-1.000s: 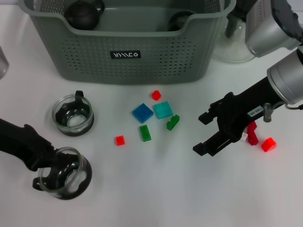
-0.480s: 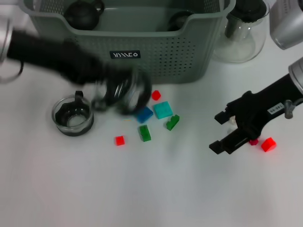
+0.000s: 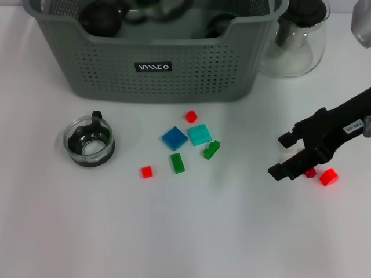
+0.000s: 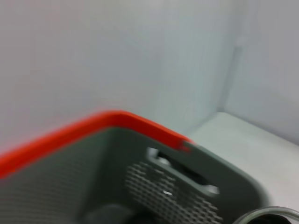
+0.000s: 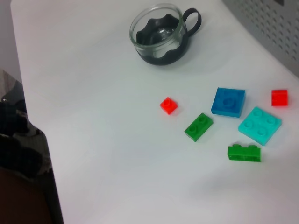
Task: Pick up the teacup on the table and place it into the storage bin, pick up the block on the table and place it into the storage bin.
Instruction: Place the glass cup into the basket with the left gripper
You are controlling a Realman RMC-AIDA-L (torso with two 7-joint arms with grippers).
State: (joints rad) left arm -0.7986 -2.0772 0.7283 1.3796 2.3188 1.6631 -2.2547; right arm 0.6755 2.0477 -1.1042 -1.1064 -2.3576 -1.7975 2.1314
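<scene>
The storage bin stands at 12 o'clock on the white bench, its dipped handle rim facing the robot, which makes for an easy drop from above. Dark rounded things already lie inside it, too blurred to name with certainty. On its front wall a small black label carries white lettering that I cannot read reliably.

1 teacup, clear glass with a dark lower band and a handle, sits upright at 9 o'clock, well apart from the bin. The blocks lie near the centre: a blue square block just beside a teal block, a green block, another green one, and 2 small red cubes. A further red cube lies at 3 o'clock.

The right gripper hangs low over the bench at 3 o'clock, just beside that red cube, its jaws spread wide and holding nothing; I judge it is placed there to take a block. The left gripper does not show in any view; its wrist camera looks at a perforated wall and hand slot of the bin, which suggests it is over the bin. A clear glass pitcher with a black lid stands at 1 o'clock, beside the bin.
</scene>
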